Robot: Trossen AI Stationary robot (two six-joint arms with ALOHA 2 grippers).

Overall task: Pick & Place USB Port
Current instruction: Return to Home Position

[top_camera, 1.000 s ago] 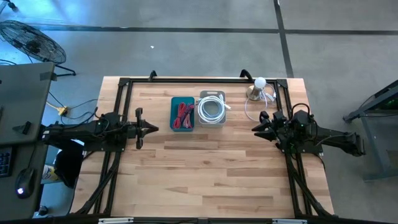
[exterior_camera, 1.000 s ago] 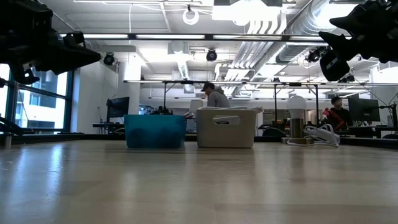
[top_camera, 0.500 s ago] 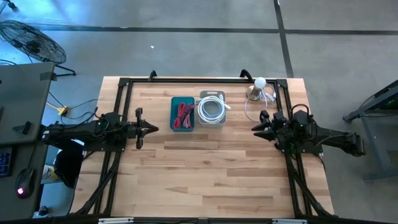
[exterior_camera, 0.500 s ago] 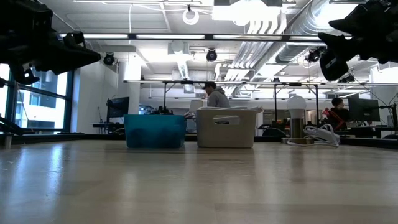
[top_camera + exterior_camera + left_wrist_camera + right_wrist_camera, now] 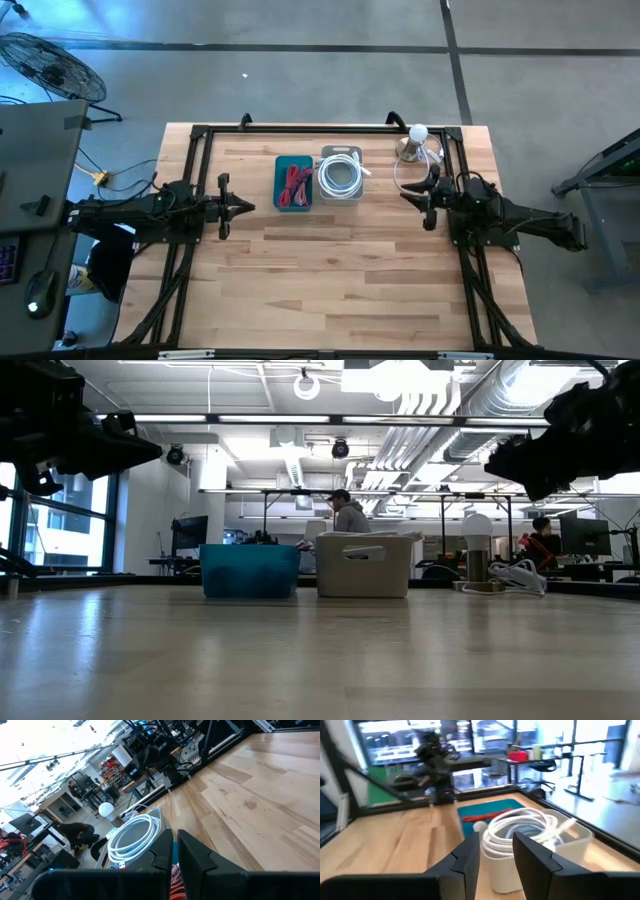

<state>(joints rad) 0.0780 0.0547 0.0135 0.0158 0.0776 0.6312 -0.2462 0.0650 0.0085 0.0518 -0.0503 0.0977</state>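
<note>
My left gripper (image 5: 240, 207) hangs over the left side of the light wooden tabletop (image 5: 330, 280). Its fingers are all but together w/ only a sliver btwn, holding nothing. Next right, the small blue plastic bin (image 5: 294, 184) has the red charger cable (image 5: 297, 182) bundled inside. Just beside it, the white plastic bin (image 5: 341, 176) holds the coiled white USB cable (image 5: 340, 176). Sorting looks done, imo. My right gripper (image 5: 414, 196) sits right of the bins, fingers apart & empty, near the loose white cord (image 5: 396, 176) of the round-bulbed lamp on its brass base (image 5: 413, 142). For homing: pull that arm back clear of cord & bins, no dipping, go slow, end mirroring the left arm's pose.
</note>
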